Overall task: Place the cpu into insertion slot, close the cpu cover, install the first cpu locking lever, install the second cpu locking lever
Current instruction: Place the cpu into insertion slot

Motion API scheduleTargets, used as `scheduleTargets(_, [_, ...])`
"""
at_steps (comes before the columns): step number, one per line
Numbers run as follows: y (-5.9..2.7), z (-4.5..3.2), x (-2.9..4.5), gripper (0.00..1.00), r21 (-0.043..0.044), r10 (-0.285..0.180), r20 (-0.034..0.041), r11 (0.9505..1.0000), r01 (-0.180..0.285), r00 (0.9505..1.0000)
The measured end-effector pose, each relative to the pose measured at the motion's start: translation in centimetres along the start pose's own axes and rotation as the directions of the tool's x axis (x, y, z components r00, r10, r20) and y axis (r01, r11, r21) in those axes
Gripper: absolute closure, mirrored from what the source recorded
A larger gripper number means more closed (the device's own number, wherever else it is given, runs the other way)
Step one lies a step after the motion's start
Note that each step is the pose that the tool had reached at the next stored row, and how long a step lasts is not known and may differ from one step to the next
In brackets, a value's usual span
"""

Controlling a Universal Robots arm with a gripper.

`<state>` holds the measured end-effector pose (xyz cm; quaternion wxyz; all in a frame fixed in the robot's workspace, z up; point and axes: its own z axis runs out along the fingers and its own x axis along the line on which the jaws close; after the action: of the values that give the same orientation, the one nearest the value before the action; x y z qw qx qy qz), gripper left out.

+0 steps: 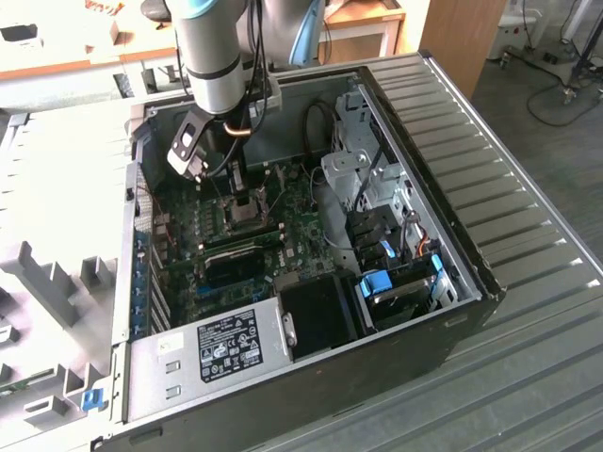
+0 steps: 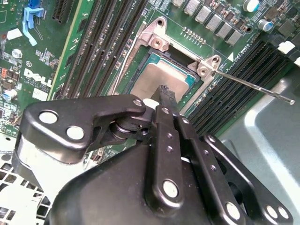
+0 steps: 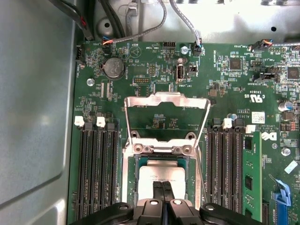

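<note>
The cpu (image 3: 161, 172), with its dull silver top, lies flat in the insertion slot (image 3: 131, 174) on the green board. In the second wrist view the cpu (image 2: 157, 77) sits inside the slot's rim (image 2: 155, 57). The cpu cover (image 3: 166, 99) is swung open away from the slot, and board shows through its cut-out. My gripper (image 3: 163, 183) is shut, its black fingertips (image 2: 163, 90) together right at the chip's top face with nothing between them. A thin locking lever (image 2: 253, 86) sticks out loose from the slot's corner. In the exterior view the gripper (image 1: 237, 181) hangs over the slot (image 1: 250, 215).
Long memory slots (image 3: 96, 173) flank the socket on both sides. A coin battery (image 3: 114, 68) and cables (image 3: 187, 23) lie beyond the cover. In the case are a black card (image 1: 236, 268), a power supply (image 1: 226, 344) and a drive cage (image 1: 377, 188). Case walls (image 1: 452, 160) close it in.
</note>
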<state>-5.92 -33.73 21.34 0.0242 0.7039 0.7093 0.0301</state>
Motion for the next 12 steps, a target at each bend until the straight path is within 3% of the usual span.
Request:
scheduleTargets(5, [0.00, 0.00, 0.00, 0.89, 0.0094, 0.000, -0.0001, 1.0000, 0.000, 1.0000])
scheduleTargets(7, [0.01, 0.01, 0.00, 0.89, 0.0181, 0.000, -0.0003, 0.9998, 0.000, 1.0000])
scheduleTargets(12, [0.09, 0.02, 0.00, 0.89, 0.0223, 0.000, -0.0004, 0.9998, 0.000, 1.0000])
